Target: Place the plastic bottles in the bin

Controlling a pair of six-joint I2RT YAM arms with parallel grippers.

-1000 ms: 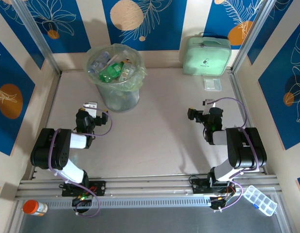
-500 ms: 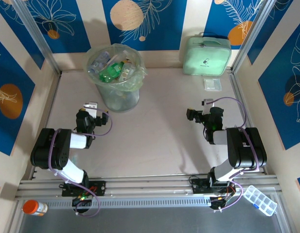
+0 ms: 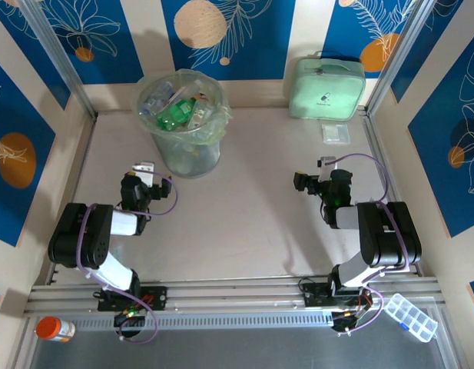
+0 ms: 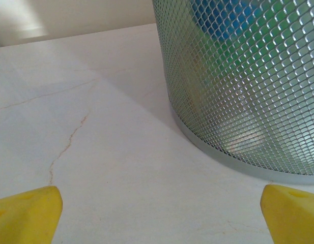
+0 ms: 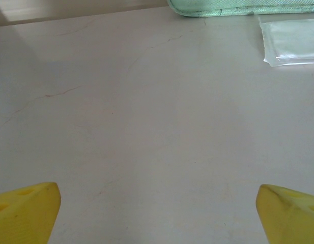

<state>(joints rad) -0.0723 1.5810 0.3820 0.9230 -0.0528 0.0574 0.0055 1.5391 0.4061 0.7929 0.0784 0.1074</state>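
Note:
The bin (image 3: 183, 146), a round mesh bucket lined with a pale green bag, stands at the back left. Inside it lie the plastic bottles (image 3: 175, 109), green ones and clear ones piled together. In the left wrist view the bin's mesh wall (image 4: 248, 76) rises at the right, with green and blue shapes showing through it. My left gripper (image 3: 143, 169) rests low just left of and nearer than the bin, open (image 4: 159, 213) over bare table. My right gripper (image 3: 329, 165) sits at mid-right, open (image 5: 157, 213), nothing between its fingers.
A mint-green zipped case (image 3: 326, 87) leans at the back right, its lower edge (image 5: 238, 7) ahead of the right gripper, with a clear flat packet (image 3: 336, 132) in front of it. An orange-capped jar (image 3: 56, 329) and a clear compartment box (image 3: 410, 316) lie beyond the near rail.
The right gripper has crept a touch to the left. The left arm, the bin and the bottles are as before.

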